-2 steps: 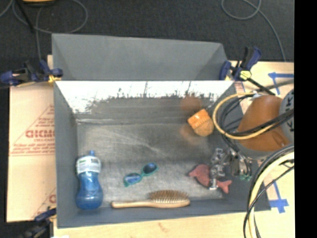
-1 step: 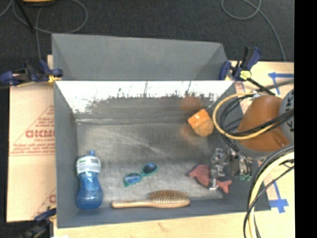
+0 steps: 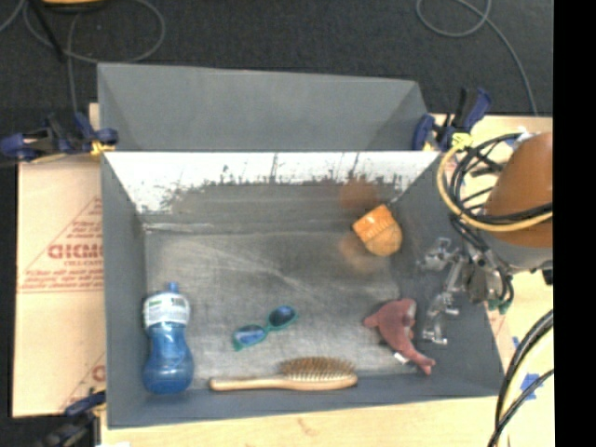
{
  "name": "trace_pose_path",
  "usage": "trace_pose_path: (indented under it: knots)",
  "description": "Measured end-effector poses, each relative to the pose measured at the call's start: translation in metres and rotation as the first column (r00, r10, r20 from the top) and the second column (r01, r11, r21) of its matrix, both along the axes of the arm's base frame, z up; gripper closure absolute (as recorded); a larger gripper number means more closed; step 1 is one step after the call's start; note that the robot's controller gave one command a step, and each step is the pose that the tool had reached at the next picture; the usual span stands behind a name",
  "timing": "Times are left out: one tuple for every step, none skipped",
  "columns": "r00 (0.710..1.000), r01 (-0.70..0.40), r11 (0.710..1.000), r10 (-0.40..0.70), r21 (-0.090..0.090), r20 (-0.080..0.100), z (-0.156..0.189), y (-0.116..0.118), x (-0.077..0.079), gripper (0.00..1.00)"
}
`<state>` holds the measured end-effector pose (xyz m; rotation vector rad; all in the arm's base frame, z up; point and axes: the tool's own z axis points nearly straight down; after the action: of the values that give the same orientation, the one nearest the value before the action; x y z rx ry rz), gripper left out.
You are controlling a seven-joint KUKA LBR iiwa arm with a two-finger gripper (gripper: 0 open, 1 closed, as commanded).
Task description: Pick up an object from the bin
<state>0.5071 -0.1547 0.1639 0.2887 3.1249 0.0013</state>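
One claw (image 3: 440,296) is in the bin (image 3: 126,287), low down over the sloped right wall. It hangs off the arm's wrist with its big orange cover (image 3: 521,189) and a bundle of black cables (image 3: 466,170) looped round it. Honestly I can't tell if the claw is spread or pressed together, the metal bits just blur into each other from this angle.

Closest thing to it is a pink toy (image 3: 399,329), kind of a floppy animal shape. It lies just beside the claw on its left, on the bin floor near the right front corner, with its tail end pointing toward the front wall. Whether the two are actually touching I can't say.

Further back from the claw, and a bit left of it, there's a round orange thing (image 3: 377,231) sitting near the rear wall.

Going left along the front of the bin there's a wooden hairbrush (image 3: 289,377) lying flat, parallel to the front wall, bristle end toward the right. Just behind it is a little pair of blue-green goggles (image 3: 264,327).

Way over in the left front corner, well apart from the claw, is a blue bottle (image 3: 167,343) with a white band near its top, the top pointing toward the back.
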Motion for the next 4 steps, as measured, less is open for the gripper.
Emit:
trace_pose_path:
  knots:
    - [1.0, 0.0, 1.0, 0.0, -0.001, 0.001, 0.001, -0.001, 0.0, 0.0]
    - [0.998, -0.062, 0.998, 0.062, -0.005, 0.005, -0.05, 0.0, 0.001, 0.0]
    - [1.0, 0.03, 1.0, -0.03, 0.0, -0.002, -0.075, 0.001, 0.009, 0.0]
    - [0.972, 0.236, 0.972, -0.236, 0.0, 0.001, -0.081, -0.007, -0.012, 1.0]
